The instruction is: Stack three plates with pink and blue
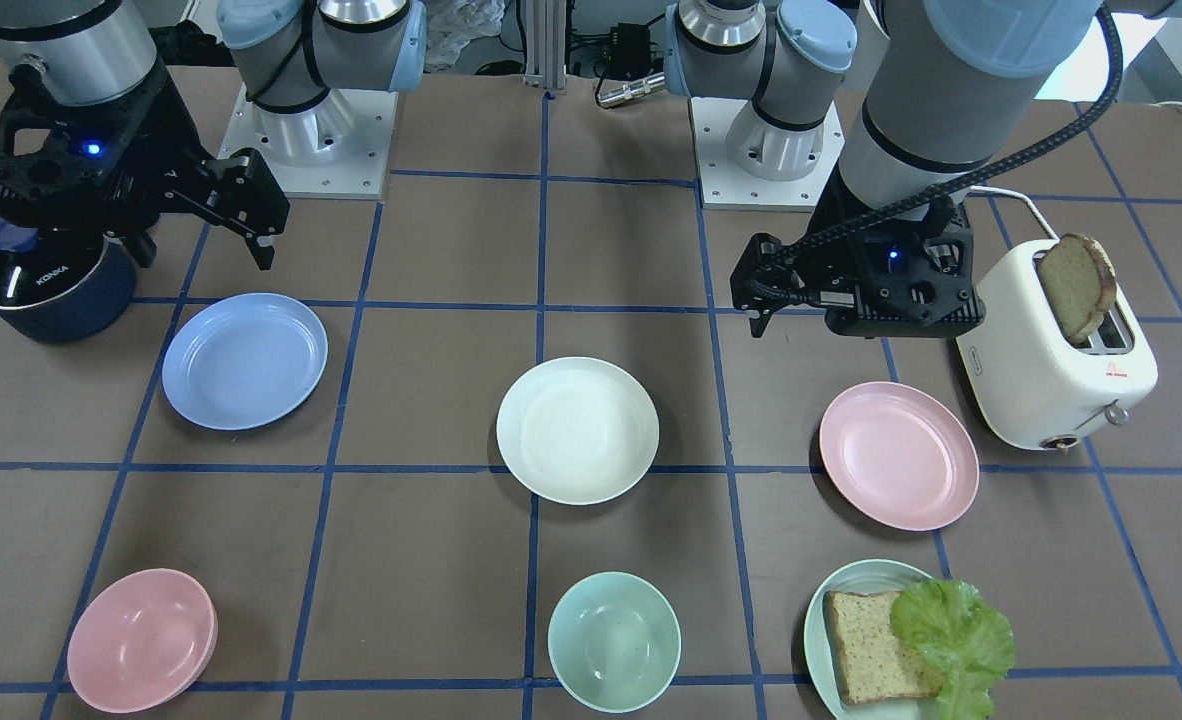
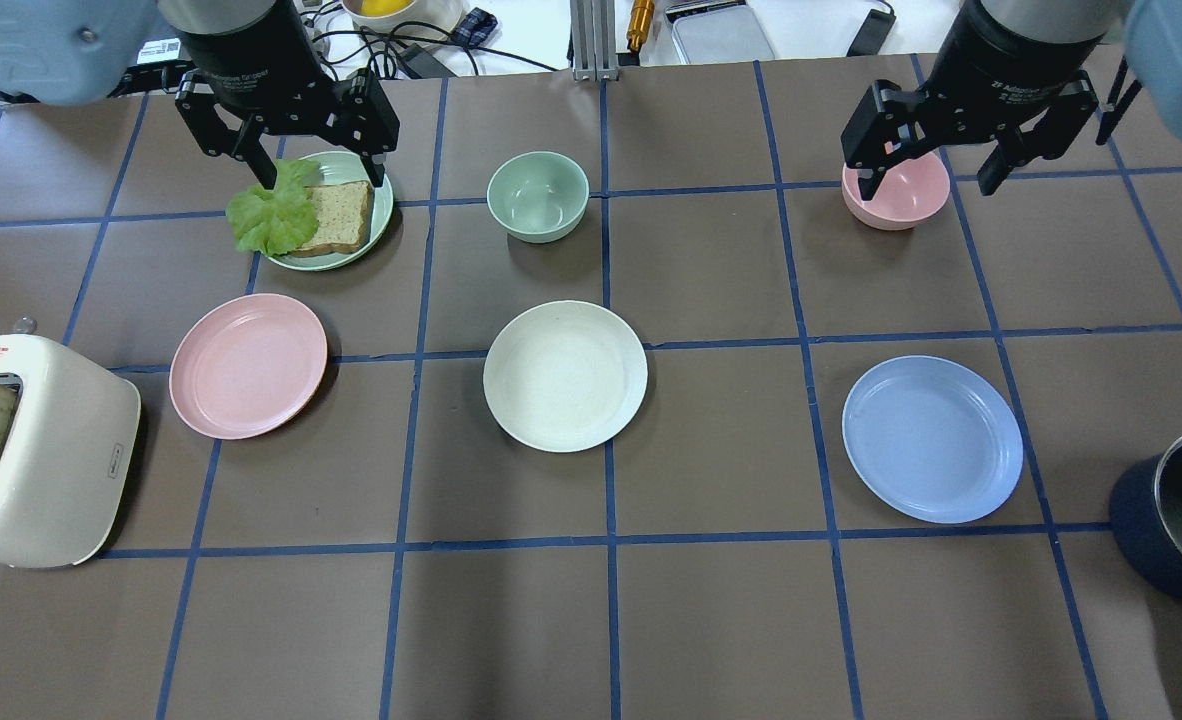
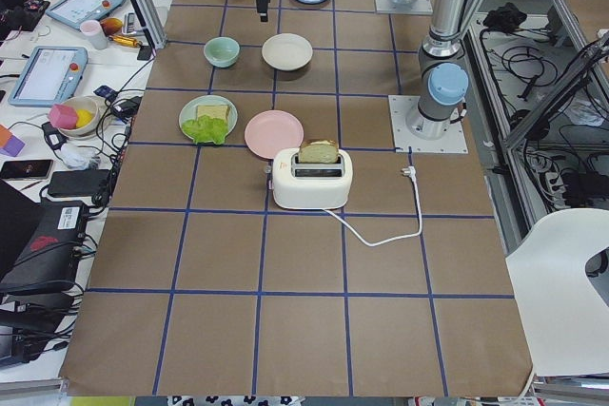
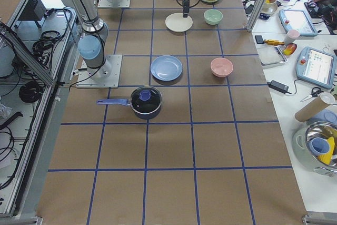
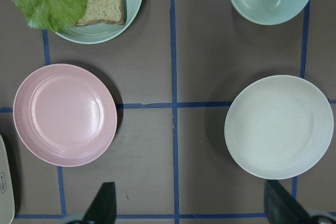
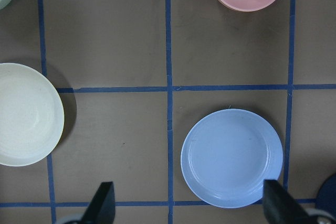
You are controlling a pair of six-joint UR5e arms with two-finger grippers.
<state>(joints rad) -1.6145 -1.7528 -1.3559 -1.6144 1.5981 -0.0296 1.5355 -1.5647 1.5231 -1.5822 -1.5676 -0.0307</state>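
Note:
Three plates lie apart in a row on the brown table. The pink plate point(image 2: 248, 365) is on my left, the cream-white plate point(image 2: 565, 375) in the middle, the blue plate point(image 2: 932, 438) on my right. My left gripper point(image 2: 319, 172) is open and empty, held high; its wrist view shows the pink plate point(image 5: 64, 115) and the white plate point(image 5: 279, 126) below. My right gripper point(image 2: 929, 182) is open and empty, also high; its wrist view shows the blue plate point(image 6: 231, 158) and part of the white plate point(image 6: 26, 114).
A white toaster point(image 2: 36, 450) with a bread slice stands at the left end. A mint plate point(image 2: 383, 220) with bread and lettuce, a mint bowl point(image 2: 537, 195) and a pink bowl point(image 2: 896, 195) sit along the far side. A dark lidded pot point(image 2: 1176, 530) is at the right.

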